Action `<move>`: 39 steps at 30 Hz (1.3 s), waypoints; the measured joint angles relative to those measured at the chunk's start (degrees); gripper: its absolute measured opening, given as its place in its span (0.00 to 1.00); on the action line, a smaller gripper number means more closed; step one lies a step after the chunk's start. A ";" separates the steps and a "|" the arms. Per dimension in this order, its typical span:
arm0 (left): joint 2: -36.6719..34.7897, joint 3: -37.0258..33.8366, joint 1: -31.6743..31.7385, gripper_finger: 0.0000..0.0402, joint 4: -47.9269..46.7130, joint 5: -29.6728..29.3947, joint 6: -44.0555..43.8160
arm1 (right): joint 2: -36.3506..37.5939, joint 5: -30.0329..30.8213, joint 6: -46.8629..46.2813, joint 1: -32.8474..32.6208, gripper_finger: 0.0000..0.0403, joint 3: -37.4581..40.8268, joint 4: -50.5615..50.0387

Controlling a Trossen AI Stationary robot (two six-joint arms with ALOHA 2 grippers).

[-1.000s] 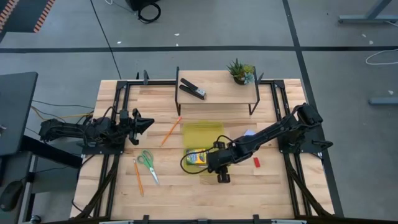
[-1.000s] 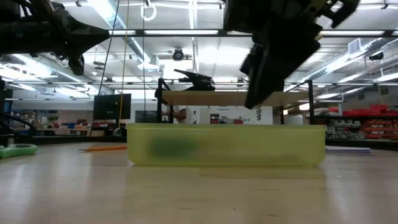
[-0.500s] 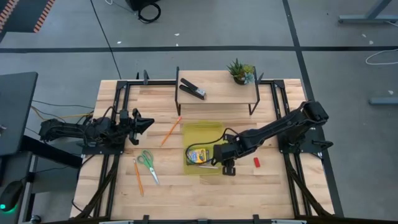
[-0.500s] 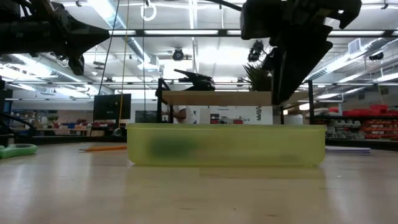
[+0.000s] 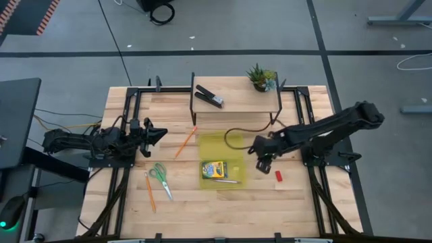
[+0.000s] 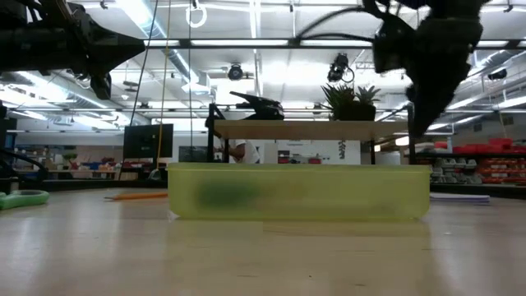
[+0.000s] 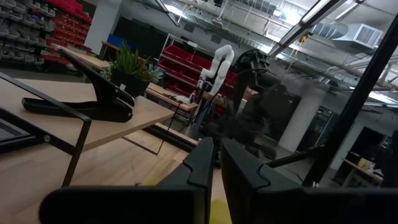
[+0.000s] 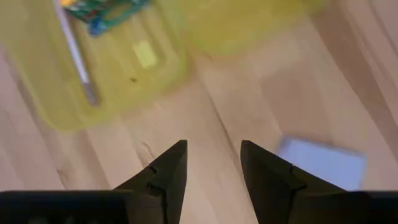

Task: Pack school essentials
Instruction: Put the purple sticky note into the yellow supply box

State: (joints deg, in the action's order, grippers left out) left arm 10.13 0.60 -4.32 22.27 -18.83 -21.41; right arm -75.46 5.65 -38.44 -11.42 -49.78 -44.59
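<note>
A yellow-green tray [image 5: 233, 145] lies mid-table and holds the crayon box [image 5: 214, 169] and the purple pen [image 5: 226, 180]. My right gripper [image 5: 264, 163] hangs open and empty just right of the tray, above bare wood [image 8: 213, 144]. The pale blue notepad [image 8: 320, 163] lies flat beyond it and the red eraser [image 5: 278, 176] lies near it. The green-handled scissors [image 5: 159, 175] and two orange pencils [image 5: 185, 142] [image 5: 149, 191] lie left of the tray. My left gripper [image 5: 159, 133] waits shut at the table's left side.
A raised shelf [image 5: 236, 104] at the far edge carries the black stapler [image 5: 209, 96] and the potted plant [image 5: 260, 76]. Black frame rails [image 5: 128, 128] run down both table sides. Bare wood lies near the front edge [image 5: 223, 216].
My right gripper has moved from over the tray's near right corner toward the table's right and far side, coming clear of the tray. The purple pen, covered by the gripper a second ago, now shows lying in the tray beside the crayon box.
</note>
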 joint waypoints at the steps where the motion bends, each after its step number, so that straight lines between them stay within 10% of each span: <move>1: -0.01 0.02 0.00 0.09 0.02 0.00 0.01 | 1.53 -0.16 -1.37 0.37 0.40 1.32 -0.03; 11: -0.02 0.01 0.00 0.08 0.02 0.00 0.01 | 9.16 1.57 -4.53 3.34 0.64 10.86 -0.86; 21: -0.02 0.02 0.00 0.09 0.03 0.00 -0.02 | 6.19 5.21 5.91 3.74 0.67 13.20 -0.46; 39: -0.02 0.01 0.00 0.09 0.02 0.00 0.02 | 6.19 -2.67 17.35 9.42 0.95 13.20 -0.05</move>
State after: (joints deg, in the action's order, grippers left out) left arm 10.11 0.61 -4.32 22.28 -18.83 -21.39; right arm -69.28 2.99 -21.09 -2.00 -36.58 -44.64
